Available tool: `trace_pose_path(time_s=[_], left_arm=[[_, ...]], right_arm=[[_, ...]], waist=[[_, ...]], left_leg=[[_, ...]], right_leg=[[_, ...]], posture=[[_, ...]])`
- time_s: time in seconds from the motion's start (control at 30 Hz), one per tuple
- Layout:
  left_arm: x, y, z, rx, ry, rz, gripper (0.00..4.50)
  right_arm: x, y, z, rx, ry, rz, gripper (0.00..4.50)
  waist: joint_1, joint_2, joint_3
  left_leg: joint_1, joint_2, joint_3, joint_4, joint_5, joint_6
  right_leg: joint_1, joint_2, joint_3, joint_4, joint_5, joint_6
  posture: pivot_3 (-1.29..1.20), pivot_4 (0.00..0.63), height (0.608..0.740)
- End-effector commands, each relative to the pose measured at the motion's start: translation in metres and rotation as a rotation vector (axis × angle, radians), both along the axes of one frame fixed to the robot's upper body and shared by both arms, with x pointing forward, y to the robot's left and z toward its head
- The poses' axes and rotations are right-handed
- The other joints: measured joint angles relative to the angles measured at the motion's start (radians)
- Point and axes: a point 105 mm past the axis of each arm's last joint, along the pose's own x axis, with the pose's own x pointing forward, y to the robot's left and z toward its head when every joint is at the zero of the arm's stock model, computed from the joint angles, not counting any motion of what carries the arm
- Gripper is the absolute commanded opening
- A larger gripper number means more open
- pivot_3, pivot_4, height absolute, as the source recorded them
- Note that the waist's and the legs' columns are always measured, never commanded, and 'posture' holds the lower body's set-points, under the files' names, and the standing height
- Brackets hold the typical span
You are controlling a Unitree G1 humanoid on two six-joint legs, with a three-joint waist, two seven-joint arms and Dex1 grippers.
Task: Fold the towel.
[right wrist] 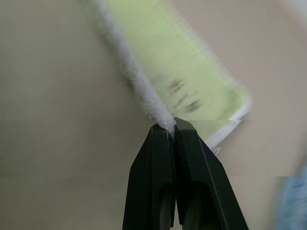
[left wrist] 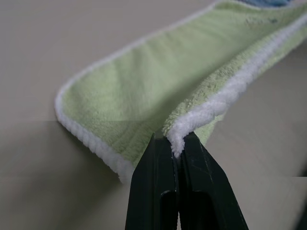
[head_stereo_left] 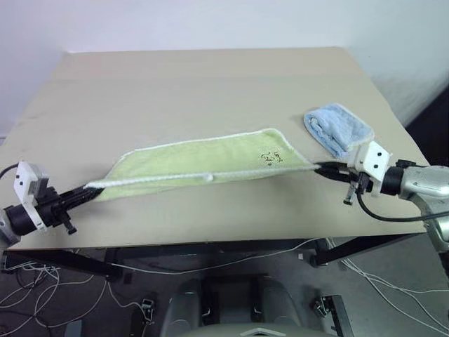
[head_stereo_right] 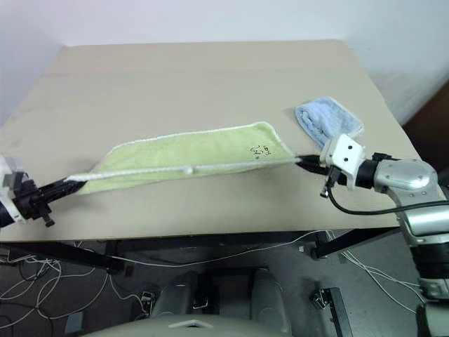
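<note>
Towel [head_stereo_left: 203, 163] stretched left to right over the near part of the worktop [head_stereo_left: 210, 84], near hem lifted, far edge resting on the surface. Left tool [left wrist: 176, 143] and right tool [right wrist: 171, 128] each clamped on 1 near corner. Best kept taut and level, both corners carried together toward the far edge, clear of the blue cloth [head_stereo_left: 338, 128].
</note>
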Motion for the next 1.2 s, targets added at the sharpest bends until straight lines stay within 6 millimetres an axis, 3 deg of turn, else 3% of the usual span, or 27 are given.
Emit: trace_pose_path(time_s=[0.03, 0.13, 0.3, 0.5, 0.63, 0.83, 0.9, 1.0, 1.2], left_arm=[[-0.004, 0.003, 0.021, 0.023, -0.045, -0.009, 0.0], [0.001, 0.003, 0.02, 0.037, -0.055, 0.005, 0.0], [0.043, 0.021, 0.009, 0.169, -0.155, 0.176, 0.0], [0.08, 0.032, 0.001, 0.248, -0.213, 0.3, 0.0], [0.095, 0.025, -0.003, 0.251, -0.228, 0.297, 0.0], [0.103, 0.018, -0.013, 0.245, -0.201, 0.284, 0.0], [0.103, 0.018, -0.014, 0.229, -0.195, 0.281, 0.46], [0.099, 0.017, -0.015, 0.198, -0.182, 0.267, 1.32], [0.092, 0.021, -0.014, 0.178, -0.175, 0.279, 3.37]], right_arm=[[0.001, -0.001, 0.02, -0.006, -0.057, 0.011, 0.02], [0.014, 0.0, 0.022, -0.012, -0.108, -0.015, 0.02], [0.068, 0.005, 0.02, -0.055, -0.25, -0.135, 0.02], [0.111, 0.01, 0.016, -0.067, -0.327, -0.22, 0.02], [0.127, 0.014, 0.012, -0.072, -0.34, -0.249, 0.02], [0.135, 0.016, 0.005, -0.082, -0.332, -0.248, 0.02], [0.136, 0.015, 0.005, -0.082, -0.334, -0.257, 0.0], [0.138, 0.01, 0.007, -0.077, -0.345, -0.284, 0.71], [0.139, -0.001, 0.014, -0.067, -0.396, -0.334, 2.69]], waist=[[0.003, 0.0, 0.0], [0.006, 0.0, 0.0], [0.008, 0.0, -0.001], [0.002, 0.0, -0.001], [0.002, 0.0, 0.0], [0.001, 0.0, -0.001], [0.0, 0.0, 0.0], [0.0, 0.0, 0.0], [0.0, 0.0, 0.0]], left_leg=[[0.0, 0.0, 0.0, 0.0, 0.0, 0.0], [0.0, 0.0, 0.0, 0.0, -0.001, 0.001], [0.0, 0.0, 0.0, -0.001, -0.001, 0.0], [-0.005, -0.002, 0.003, -0.001, 0.004, -0.002], [-0.005, -0.002, 0.004, -0.001, 0.004, -0.001], [-0.005, -0.001, 0.005, 0.0, 0.005, -0.001], [-0.005, -0.001, 0.007, 0.0, 0.005, -0.001], [-0.005, -0.001, 0.007, 0.0, 0.005, -0.001], [-0.005, -0.001, 0.007, 0.0, 0.005, -0.001]], right_leg=[[-0.001, 0.0, 0.0, 0.0, 0.0, -0.001], [-0.004, -0.001, 0.0, 0.0, 0.0, -0.003], [-0.005, -0.001, 0.0, 0.0, 0.0, -0.005], [-0.005, 0.002, 0.0, 0.002, 0.003, 0.0], [-0.004, 0.003, 0.0, 0.002, 0.003, 0.001], [-0.004, 0.004, 0.0, 0.002, 0.003, 0.001], [-0.004, 0.004, 0.0, 0.002, 0.003, 0.001], [-0.004, 0.004, 0.0, 0.002, 0.003, 0.001], [-0.004, 0.004, 0.0, 0.002, 0.003, 0.001]], posture=[[0.0, 0.15, 0.74], [0.0, 0.15, 0.74], [0.0, 0.15, 0.74], [0.0, 0.15, 0.74], [0.0, 0.15, 0.74], [0.0, 0.15, 0.74], [0.0, 0.15, 0.74], [0.0, 0.15, 0.74], [0.0, 0.15, 0.74]])
